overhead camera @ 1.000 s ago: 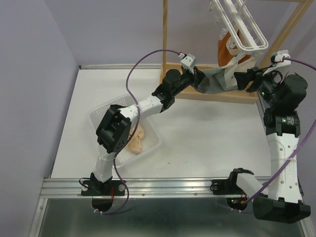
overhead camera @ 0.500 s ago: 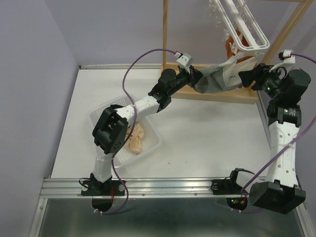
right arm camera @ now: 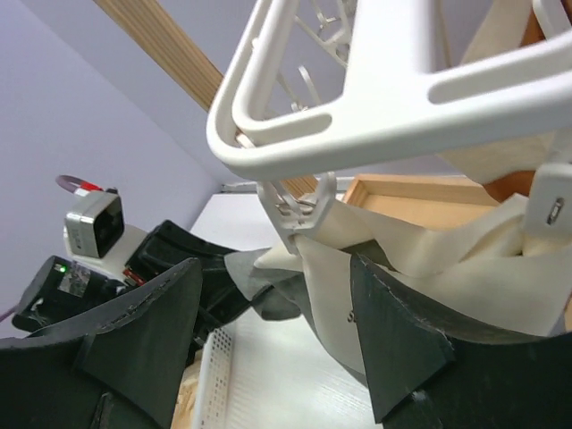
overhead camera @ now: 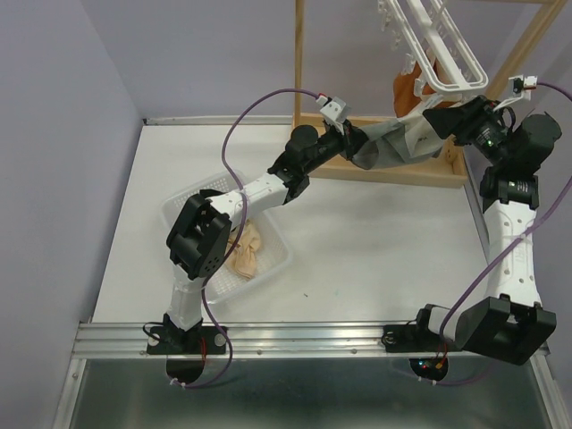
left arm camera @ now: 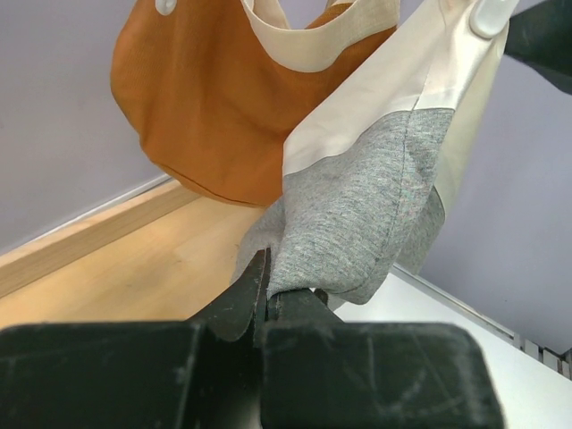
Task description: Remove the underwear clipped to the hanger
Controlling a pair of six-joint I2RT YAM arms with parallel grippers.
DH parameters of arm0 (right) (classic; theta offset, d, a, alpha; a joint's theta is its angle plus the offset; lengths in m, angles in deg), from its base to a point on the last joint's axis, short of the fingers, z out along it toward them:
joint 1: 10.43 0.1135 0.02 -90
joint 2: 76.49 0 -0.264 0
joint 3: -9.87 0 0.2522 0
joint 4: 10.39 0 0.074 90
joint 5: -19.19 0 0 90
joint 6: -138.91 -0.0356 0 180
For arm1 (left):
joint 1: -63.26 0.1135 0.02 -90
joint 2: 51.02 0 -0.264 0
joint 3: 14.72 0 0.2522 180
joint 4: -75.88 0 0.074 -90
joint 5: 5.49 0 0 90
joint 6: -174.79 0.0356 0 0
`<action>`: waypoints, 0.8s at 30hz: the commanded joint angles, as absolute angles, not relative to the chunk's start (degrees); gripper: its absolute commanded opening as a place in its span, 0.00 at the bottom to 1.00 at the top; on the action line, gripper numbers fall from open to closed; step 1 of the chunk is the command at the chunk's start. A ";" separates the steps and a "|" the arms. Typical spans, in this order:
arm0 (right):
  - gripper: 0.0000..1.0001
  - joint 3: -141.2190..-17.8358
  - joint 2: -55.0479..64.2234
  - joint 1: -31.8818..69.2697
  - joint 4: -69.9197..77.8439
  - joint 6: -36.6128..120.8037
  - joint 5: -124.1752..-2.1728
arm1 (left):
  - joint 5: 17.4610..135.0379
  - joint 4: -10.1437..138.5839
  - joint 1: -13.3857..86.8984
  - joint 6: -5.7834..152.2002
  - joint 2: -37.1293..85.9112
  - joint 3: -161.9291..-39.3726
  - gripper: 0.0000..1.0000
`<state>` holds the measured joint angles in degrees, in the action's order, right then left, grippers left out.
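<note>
The left fingers (left arm camera: pixel 255 290) are pressed together on the lower hem of the grey underwear (left arm camera: pixel 357 210), pinching a fold of it. Their tips are half buried in the cloth. The grey pair hangs stretched below the hanger (overhead camera: pixel 442 49). Its cream waistband runs up to a white clip (left arm camera: pixel 490 12) that is cut off by the top edge of the left wrist view. Just behind it hangs the rust-orange pair (left arm camera: pixel 192 107), with its top out of frame too.

The right fingers (right arm camera: pixel 147 344) are spread wide under the hanger's corner, one on each side of a dangling peg (right arm camera: pixel 299 210) and the cream cloth beneath it. Whether they touch either one cannot be told.

A cream-beige garment (overhead camera: pixel 248 250) lies in a white basket (overhead camera: pixel 188 192) on the table (overhead camera: pixel 375 241), partly hidden by the left arm.
</note>
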<state>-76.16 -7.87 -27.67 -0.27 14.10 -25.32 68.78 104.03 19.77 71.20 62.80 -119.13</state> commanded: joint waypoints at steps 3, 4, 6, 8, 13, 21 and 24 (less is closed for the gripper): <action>0.72 -78.86 -5.05 -27.84 -12.98 5.33 -24.14 | 67.37 108.70 19.75 70.73 58.85 -119.62 0.00; 0.71 -79.12 -4.60 -27.84 -13.33 4.88 -24.41 | 67.28 108.79 19.75 70.64 58.85 -119.62 0.00; 0.70 -79.22 -3.46 -27.84 -14.74 4.17 -24.93 | 67.28 108.70 19.75 70.55 58.76 -119.45 0.00; 0.70 -79.83 -2.84 -27.57 -15.17 3.91 -25.29 | 67.20 108.70 19.75 70.55 58.59 -119.36 0.00; 0.67 -80.18 -2.40 -25.82 -18.43 3.47 -28.36 | 66.93 108.70 19.75 70.55 58.67 -119.18 0.00; 0.58 -80.09 -2.14 -23.53 -19.92 4.35 -33.55 | 66.67 108.87 19.66 70.29 58.67 -119.27 0.00; 0.46 -80.18 -1.96 -23.00 -19.84 4.44 -35.13 | 66.76 108.88 19.66 70.37 58.41 -119.10 0.00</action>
